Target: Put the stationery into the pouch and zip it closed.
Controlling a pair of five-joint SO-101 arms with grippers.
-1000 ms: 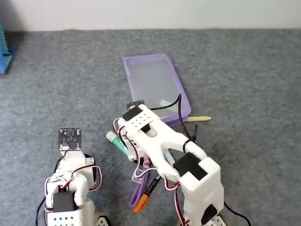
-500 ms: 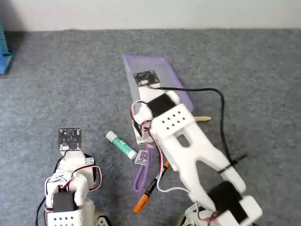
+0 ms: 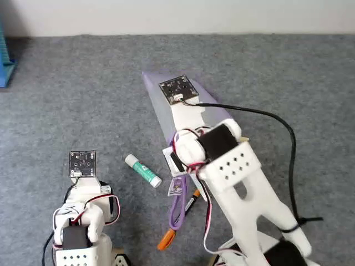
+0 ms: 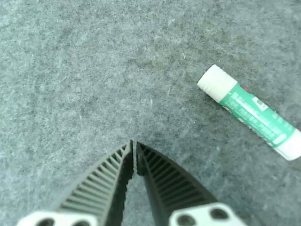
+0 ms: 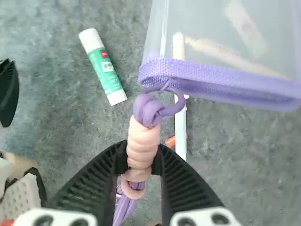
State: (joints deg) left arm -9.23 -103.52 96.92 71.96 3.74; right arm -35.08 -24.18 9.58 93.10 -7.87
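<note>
My right tool [image 5: 140, 154] pinches the pouch [image 5: 216, 81]'s pull cord [image 5: 139, 139], with the glue stick [image 5: 102, 66] lying nearby. My left tool [image 4: 133, 147] hangs pressed together above the bench [image 4: 70, 56].

worktop [image 3: 288, 72]: grey carpet-like cloth, rough nap, matt
pouch [image 5: 211, 28]: frosted see-through plastic sheet, smooth, slight sheen
pouch trim [image 5: 221, 82]: purple woven cloth tape, coarse weave
pull cord [image 5: 149, 109]: purple cloth cord; peach sleeve on it looks soft, matt
glue stick [image 4: 251, 113]: smooth plastic, glossy green label
left claw [image 4: 134, 148], right claw [image 5: 140, 149]: black ribbed plastic, matt
</note>
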